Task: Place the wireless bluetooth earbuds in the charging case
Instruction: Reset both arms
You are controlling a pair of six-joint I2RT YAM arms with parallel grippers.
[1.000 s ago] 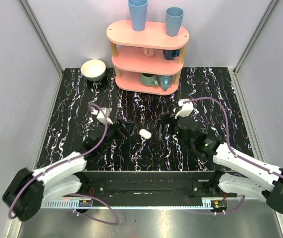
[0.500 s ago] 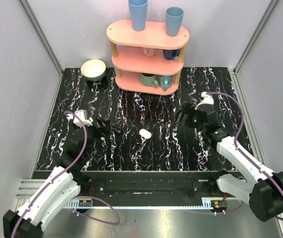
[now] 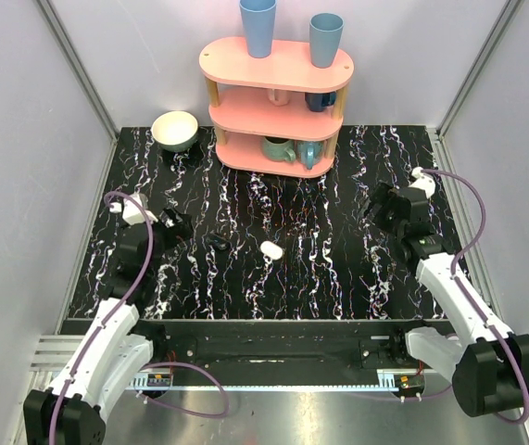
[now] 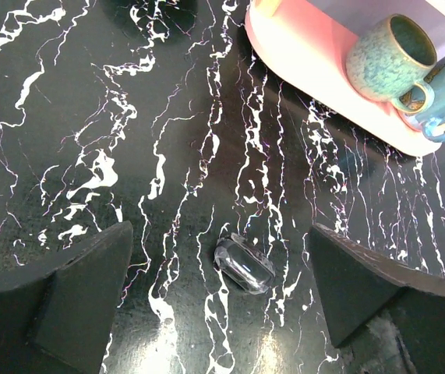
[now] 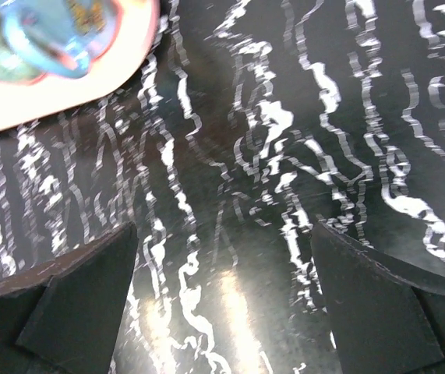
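Note:
The charging case (image 3: 270,249), a small white rounded pebble, lies on the black marbled table (image 3: 283,287) near the middle. No earbuds show apart from it; they are hidden or out of view. A small dark glossy capsule (image 3: 216,243) lies left of the case. In the left wrist view this capsule (image 4: 244,263) rests on the table ahead of my open left gripper (image 4: 219,234), touching neither finger. From above, the left gripper (image 3: 177,225) hangs left of the capsule. My right gripper (image 3: 377,201) is open at the right side; the right gripper (image 5: 224,234) holds nothing, with bare table below.
A pink three-tier shelf (image 3: 276,102) stands at the back with two blue cups (image 3: 258,26) on top and mugs (image 4: 390,58) on its lower tiers. A pale bowl (image 3: 174,130) sits at the back left. Grey walls close in the sides.
Both arms pulled back outward from the middle. The left gripper opened fully and drew away left, leaving the dark capsule on the table. The right gripper swung right and rearward.

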